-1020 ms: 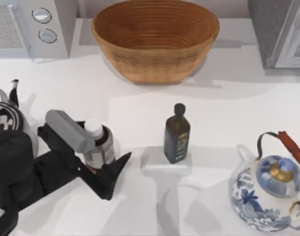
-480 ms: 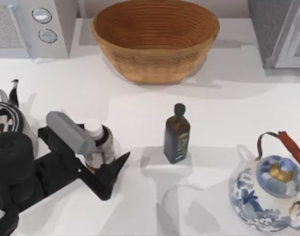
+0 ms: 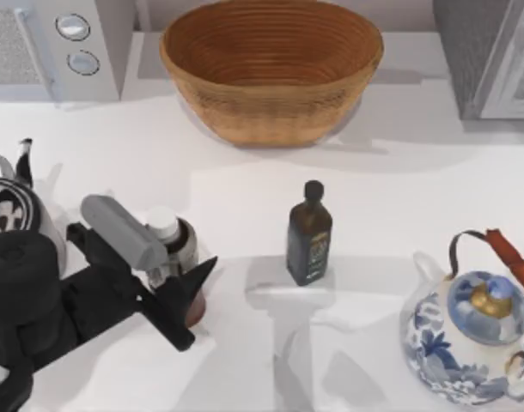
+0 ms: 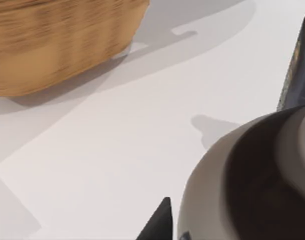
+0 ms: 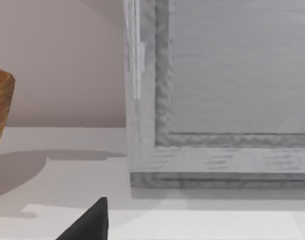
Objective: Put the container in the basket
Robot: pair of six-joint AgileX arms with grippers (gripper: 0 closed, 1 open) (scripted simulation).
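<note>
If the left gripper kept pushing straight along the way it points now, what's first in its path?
Apart from the container already between its fingers, the left gripper points roughly at the dark bottle across bare table. Depth is unclear, so it might pass just beside it.

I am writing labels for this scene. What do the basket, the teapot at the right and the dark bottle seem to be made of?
Basket: woven wicker, matte tan, judging by its ribbed coils. Teapot: probably glazed ceramic, glossy white with blue flowers. Dark bottle: likely dark glass, slightly shiny with a black cap, though it could be plastic.

White-capped container (image 3: 170, 245) before wicker basket (image 3: 271, 69)
</note>
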